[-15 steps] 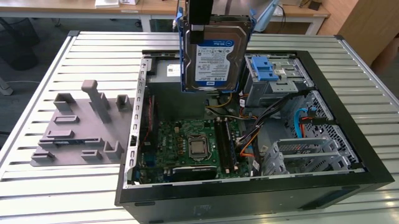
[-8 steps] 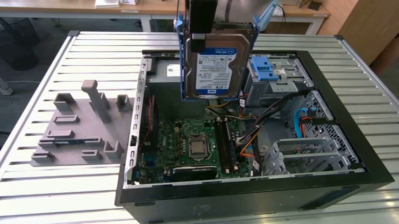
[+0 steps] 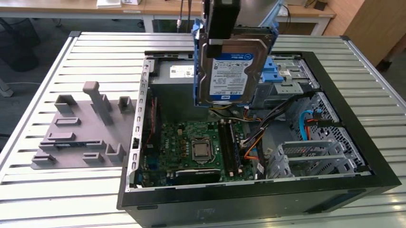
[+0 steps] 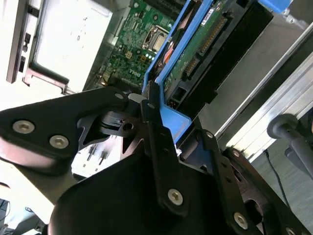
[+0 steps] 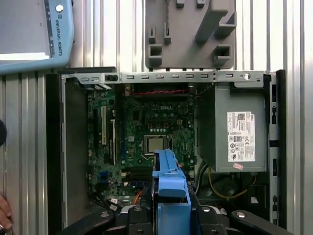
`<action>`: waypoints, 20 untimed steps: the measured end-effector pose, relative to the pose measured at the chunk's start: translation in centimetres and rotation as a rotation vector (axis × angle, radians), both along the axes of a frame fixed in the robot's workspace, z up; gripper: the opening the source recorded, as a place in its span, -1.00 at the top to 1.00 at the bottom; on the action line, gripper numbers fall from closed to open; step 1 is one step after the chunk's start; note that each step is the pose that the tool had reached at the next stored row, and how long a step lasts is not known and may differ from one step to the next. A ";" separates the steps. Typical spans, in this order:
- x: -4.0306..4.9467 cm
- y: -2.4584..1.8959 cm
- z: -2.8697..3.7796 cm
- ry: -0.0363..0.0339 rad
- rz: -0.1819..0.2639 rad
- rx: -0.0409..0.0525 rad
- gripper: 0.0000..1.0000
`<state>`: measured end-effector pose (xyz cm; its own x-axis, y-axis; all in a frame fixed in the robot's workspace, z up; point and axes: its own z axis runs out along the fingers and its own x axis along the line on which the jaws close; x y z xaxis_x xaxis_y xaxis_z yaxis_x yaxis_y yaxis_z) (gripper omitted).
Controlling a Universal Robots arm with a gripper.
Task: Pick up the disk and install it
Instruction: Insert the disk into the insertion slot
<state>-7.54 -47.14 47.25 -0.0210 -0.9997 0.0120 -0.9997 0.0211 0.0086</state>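
Gripper (image 3: 223,35) jaws pinching disk (image 3: 233,71) by blue frame; disk upright, label toward exterior camera, hanging above open case (image 3: 254,202), over motherboard (image 3: 190,137).

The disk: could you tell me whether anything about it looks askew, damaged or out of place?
Nothing stands out. The disk hangs on edge, clamped in the gripper above the open computer case, its blue frame and label looking intact.

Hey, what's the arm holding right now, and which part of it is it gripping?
The gripper holds the disk, which hangs upright over the open computer case. Its fingers clamp the blue frame at the disk's upper end.
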 end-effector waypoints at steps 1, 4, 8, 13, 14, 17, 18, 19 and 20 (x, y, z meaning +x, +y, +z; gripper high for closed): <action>0.43 -0.02 0.00 0.0001 0.000 0.0000 0.27; 1.14 -0.08 0.00 0.0001 0.000 0.0000 0.27; 1.27 -0.35 -0.02 0.0001 0.000 -0.0001 0.27; 1.27 -1.41 -0.06 0.0001 0.000 0.0001 0.27; 1.27 -1.65 -0.05 0.0001 0.000 -0.0001 0.27; 1.27 -2.39 -0.07 0.0000 0.000 0.0001 0.27; 1.27 -2.63 -0.08 0.0000 0.000 0.0001 0.27; 1.29 -2.84 -0.07 0.0001 0.000 -0.0002 0.27; 1.34 -3.03 -0.08 0.0001 0.000 -0.0001 0.27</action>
<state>-6.20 -50.17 47.17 -0.0209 -0.9997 0.0121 -0.9997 0.0210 0.0087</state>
